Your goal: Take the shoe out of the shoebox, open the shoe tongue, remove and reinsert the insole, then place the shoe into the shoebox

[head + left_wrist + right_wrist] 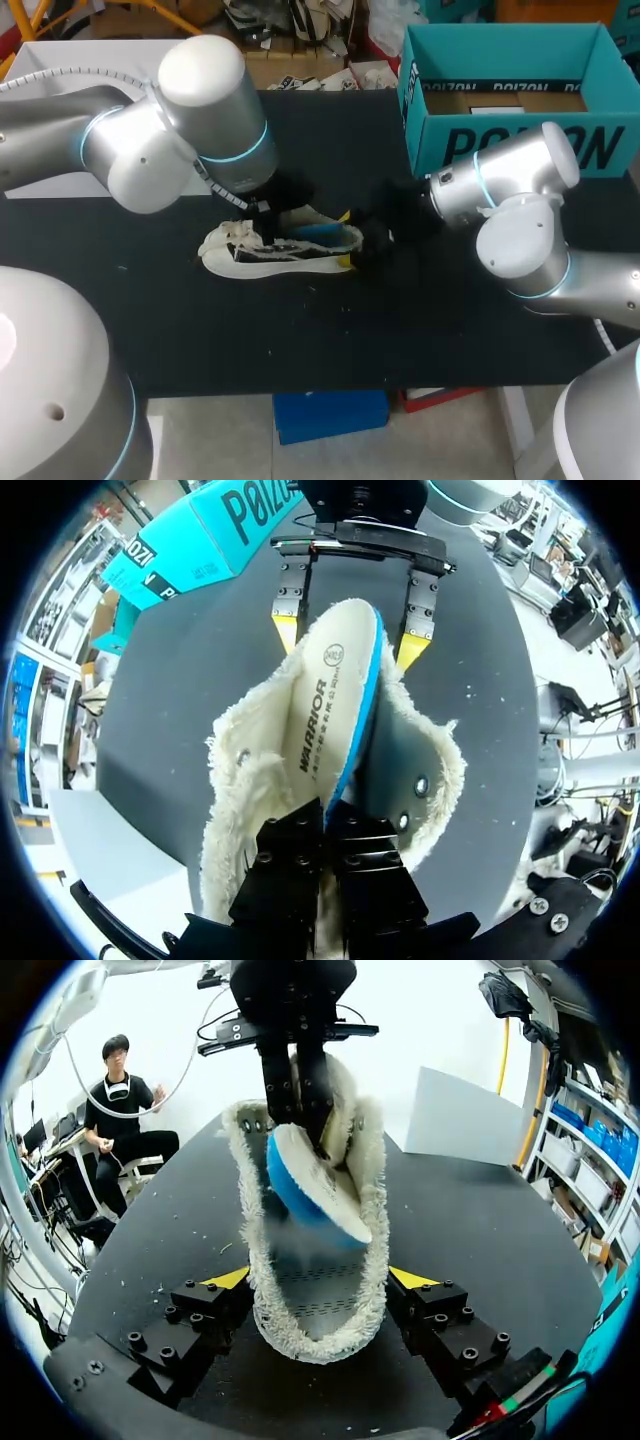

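Left tool pinching insole, shoe pointing left, heel in right tool

The shoe is this fuzzy cream-white with black side panels, its insole cream on top with dark print and bright blue underneath, the shoebox teal with black lettering, the table plain black, and the right tool black with yellow tips on a silver arm with pale-blue rings.
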`<state>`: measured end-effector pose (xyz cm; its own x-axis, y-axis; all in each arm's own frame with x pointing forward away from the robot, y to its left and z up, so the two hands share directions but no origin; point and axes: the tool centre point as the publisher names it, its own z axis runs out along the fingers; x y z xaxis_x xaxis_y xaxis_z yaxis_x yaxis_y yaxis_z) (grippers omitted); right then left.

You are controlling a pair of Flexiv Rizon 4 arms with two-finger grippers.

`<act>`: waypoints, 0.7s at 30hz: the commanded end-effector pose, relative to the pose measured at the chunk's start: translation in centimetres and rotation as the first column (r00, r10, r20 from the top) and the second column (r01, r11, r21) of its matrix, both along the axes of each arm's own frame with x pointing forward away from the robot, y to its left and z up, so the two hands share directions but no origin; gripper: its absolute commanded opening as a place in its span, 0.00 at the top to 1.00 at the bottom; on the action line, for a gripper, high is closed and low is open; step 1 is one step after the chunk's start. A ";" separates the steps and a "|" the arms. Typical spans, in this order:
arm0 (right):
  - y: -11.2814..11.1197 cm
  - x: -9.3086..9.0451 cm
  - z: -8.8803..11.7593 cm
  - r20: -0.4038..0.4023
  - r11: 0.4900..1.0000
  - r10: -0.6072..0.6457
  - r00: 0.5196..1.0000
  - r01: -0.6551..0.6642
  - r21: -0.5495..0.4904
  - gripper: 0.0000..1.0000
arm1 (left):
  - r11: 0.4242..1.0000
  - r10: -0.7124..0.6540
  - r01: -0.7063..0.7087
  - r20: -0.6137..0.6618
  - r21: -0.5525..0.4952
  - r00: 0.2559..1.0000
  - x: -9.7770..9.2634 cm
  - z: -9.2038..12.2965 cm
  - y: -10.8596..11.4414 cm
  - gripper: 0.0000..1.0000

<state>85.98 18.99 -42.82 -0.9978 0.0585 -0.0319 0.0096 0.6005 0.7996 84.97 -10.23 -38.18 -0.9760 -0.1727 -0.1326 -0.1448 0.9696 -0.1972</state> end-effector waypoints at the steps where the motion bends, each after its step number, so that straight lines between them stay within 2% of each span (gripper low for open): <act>1: -0.1 0.1 -0.5 0.000 1.000 -0.001 1.000 0.001 -0.003 1.00 | 0.999 -0.018 0.018 -0.001 -0.027 1.000 -0.3 0.6 0.7 1.00; 5: -0.1 0.1 -0.5 0.000 1.000 -0.001 1.000 0.001 -0.003 1.00 | 0.999 -0.028 0.028 0.001 -0.032 1.000 -0.4 0.8 0.3 1.00; 11: -0.1 0.1 -0.5 0.000 1.000 -0.001 1.000 0.001 -0.003 1.00 | 0.999 -0.053 0.053 0.009 0.006 0.999 -0.5 -0.5 -1.1 1.00; 12: -0.1 0.1 -0.5 0.000 1.000 -0.001 1.000 0.001 -0.003 1.00 | 0.998 -0.059 0.058 0.014 0.012 0.998 -0.6 -0.6 -1.4 0.85; 13: -0.1 0.1 -0.5 0.000 1.000 -0.001 1.000 0.001 -0.003 1.00 | 0.998 -0.065 0.064 0.022 0.018 0.998 -0.7 -0.8 -1.7 0.63; 14: -0.1 0.1 -0.5 0.000 1.000 -0.001 1.000 0.001 -0.003 1.00 | 0.997 -0.070 0.069 0.034 0.027 0.997 -0.8 -0.9 -1.9 0.51; 16: -0.1 0.1 -0.5 0.000 1.000 -0.001 1.000 0.001 -0.003 1.00 | 0.997 -0.076 0.074 0.037 0.032 0.996 -0.9 -1.1 -2.4 0.41; 18: -0.1 0.1 -0.5 0.000 1.000 -0.001 1.000 0.001 -0.003 1.00 | 0.996 -0.081 0.078 0.058 0.039 0.995 -1.1 -1.3 -2.6 0.24; 19: -0.1 0.1 -0.5 0.000 1.000 -0.001 1.000 0.001 -0.003 1.00 | 0.996 -0.083 0.081 0.067 0.043 0.994 -1.2 -1.4 -2.8 0.19; 21: -0.1 0.1 -0.5 0.000 1.000 -0.001 1.000 0.001 -0.003 1.00 | 0.996 -0.085 0.081 0.097 0.046 0.992 -1.5 -1.4 -2.9 0.17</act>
